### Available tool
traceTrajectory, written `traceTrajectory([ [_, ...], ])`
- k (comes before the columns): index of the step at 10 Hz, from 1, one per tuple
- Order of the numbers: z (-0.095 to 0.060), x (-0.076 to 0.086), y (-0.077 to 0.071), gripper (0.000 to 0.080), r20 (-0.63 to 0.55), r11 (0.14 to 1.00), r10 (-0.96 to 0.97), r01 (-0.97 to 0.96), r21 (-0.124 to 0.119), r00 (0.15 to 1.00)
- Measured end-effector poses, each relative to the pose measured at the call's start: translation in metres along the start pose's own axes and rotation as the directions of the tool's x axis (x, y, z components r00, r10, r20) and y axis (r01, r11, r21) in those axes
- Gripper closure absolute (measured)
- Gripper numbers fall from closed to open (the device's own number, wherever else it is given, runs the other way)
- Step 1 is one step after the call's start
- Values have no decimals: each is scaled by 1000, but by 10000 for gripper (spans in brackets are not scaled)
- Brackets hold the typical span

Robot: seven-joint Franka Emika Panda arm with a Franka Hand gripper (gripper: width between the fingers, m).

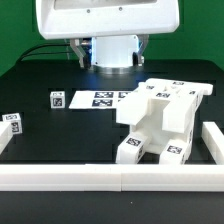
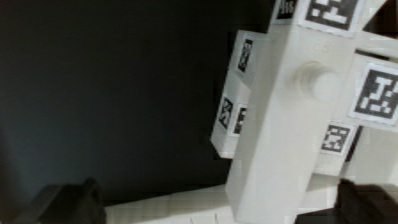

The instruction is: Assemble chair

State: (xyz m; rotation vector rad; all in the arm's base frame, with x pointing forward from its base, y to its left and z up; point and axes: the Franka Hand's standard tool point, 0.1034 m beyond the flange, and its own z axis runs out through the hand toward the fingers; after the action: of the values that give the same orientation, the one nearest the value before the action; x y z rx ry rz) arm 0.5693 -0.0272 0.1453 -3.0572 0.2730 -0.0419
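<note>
**Claw wide apart over part-built chair, nothing gripped**

Surface: black counter (image 1: 40, 140), matte. A plain white rail (image 1: 100, 178) runs along the near edge, and a second run of rail (image 1: 212, 140) goes up the exterior view's right side. Greenish backdrop (image 1: 12, 30) behind, with dark cables (image 1: 55, 48) trailing on the counter near the robot base (image 1: 108, 55). The marker board (image 1: 100, 98) lies flat mid-counter, just in front of the base.

Task thing: the chair (image 1: 160, 115), white and part-built, sits on the counter at the exterior view's right, between the marker board and the right rail. It has a boxy body and two tagged leg ends (image 1: 130, 148) pointing toward the near rail. It seems to lie tipped rather than standing on its legs, though the exact tilt is hard to tell. One loose tagged piece (image 1: 56, 99) lies just beside the marker board on the exterior view's left. A second loose piece (image 1: 12, 121) is at the far left edge, well apart from the chair.

Arm: the big white arm body (image 1: 100, 25) fills the top of the exterior view above the base. The claw's two fingers are seen below the arm body, and nothing touches the chair in that view.

Wrist view: the chair (image 2: 294, 110) is seen close up as white bars with several tags and one round peg (image 2: 317, 72). The claw (image 2: 222, 205) has dark fingertips (image 2: 71, 200) at the frame edge, spread wide. A white chair part shows between them, and no contact is visible. The claw is holding nothing.
</note>
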Motion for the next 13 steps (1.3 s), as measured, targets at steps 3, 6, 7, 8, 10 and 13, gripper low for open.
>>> traceTrajectory([
  [3,1,0,3,151,1,1000,-8,8,-1,1000],
  [6,14,-11,84,151,32,968,-250,250,-5,968],
  [7,20,-8,98,151,39,957,-288,289,-7,957],
  [8,21,-8,96,151,40,963,-270,270,-9,962],
  [10,22,-8,96,151,41,962,-272,272,-9,961],
  [13,47,-26,129,151,87,946,-323,325,-11,942],
])
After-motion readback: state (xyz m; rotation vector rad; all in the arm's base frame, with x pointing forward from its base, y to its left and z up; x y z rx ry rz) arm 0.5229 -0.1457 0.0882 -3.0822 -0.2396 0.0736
